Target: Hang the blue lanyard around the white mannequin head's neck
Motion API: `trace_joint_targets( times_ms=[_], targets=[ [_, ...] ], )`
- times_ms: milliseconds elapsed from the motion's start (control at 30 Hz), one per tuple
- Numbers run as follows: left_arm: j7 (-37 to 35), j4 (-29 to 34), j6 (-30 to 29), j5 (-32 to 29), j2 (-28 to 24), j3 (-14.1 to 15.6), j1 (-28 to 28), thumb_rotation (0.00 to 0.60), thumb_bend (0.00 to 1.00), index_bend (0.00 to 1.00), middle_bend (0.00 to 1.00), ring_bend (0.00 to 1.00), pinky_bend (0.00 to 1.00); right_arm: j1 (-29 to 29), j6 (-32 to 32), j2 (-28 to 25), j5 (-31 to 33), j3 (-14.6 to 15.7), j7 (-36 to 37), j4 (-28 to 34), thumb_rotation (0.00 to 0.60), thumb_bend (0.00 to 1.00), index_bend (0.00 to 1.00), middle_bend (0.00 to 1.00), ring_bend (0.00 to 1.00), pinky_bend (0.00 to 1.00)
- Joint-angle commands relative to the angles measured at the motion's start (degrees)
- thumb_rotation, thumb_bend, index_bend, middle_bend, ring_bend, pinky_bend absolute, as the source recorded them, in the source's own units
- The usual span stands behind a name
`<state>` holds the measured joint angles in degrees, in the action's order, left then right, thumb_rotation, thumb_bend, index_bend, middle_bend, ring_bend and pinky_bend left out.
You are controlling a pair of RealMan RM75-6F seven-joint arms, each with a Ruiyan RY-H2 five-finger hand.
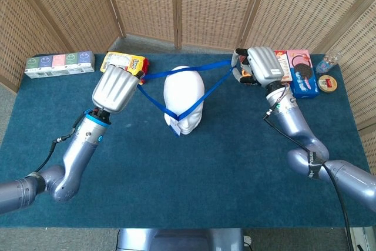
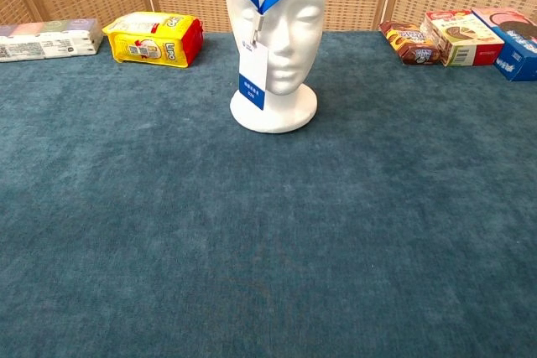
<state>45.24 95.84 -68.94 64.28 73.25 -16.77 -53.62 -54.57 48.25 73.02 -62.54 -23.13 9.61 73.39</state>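
We note the left hand (image 1: 116, 87) at 9 o'clock of the white mannequin head (image 1: 183, 99), gripping one side of the blue lanyard (image 1: 191, 109). The loop spans over the crown, its V and badge (image 2: 252, 83) on the face. The right hand (image 1: 257, 66), at 2 o'clock, grips the other side. Risk: the strap may snag on the nose or tip the head if pulled unevenly.

Blue lanyard (image 1: 191, 89) stretched taut across upright white mannequin head (image 1: 184, 101) — face-level.

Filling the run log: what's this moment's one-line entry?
left hand: holds blue lanyard | right hand: holds lanyard | loop spread over white mannequin head | badge at face | not at neck
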Motion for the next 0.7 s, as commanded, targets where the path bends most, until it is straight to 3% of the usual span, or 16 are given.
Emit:
trace_joint_targets(
  times_ms=[33,700],
  targets=[
    [0.1,0.1,0.1,-0.3,0.0,0.0,0.0,0.600,0.41,0.67,1.00,1.00,1.00,0.0,-0.2,0.0,0.1,0.0,-0.1,0.0,0.600,0.49,0.78,1.00,1.00,1.00],
    [2.3,1.8,1.4,-4.5,-0.6,0.3,-0.5,0.600,0.38,0.67,1.00,1.00,1.00,-0.3,-2.1,0.0,2.1,-0.1,-0.8,0.1,0.600,0.49,0.76,1.00,1.00,1.00]
  ],
)
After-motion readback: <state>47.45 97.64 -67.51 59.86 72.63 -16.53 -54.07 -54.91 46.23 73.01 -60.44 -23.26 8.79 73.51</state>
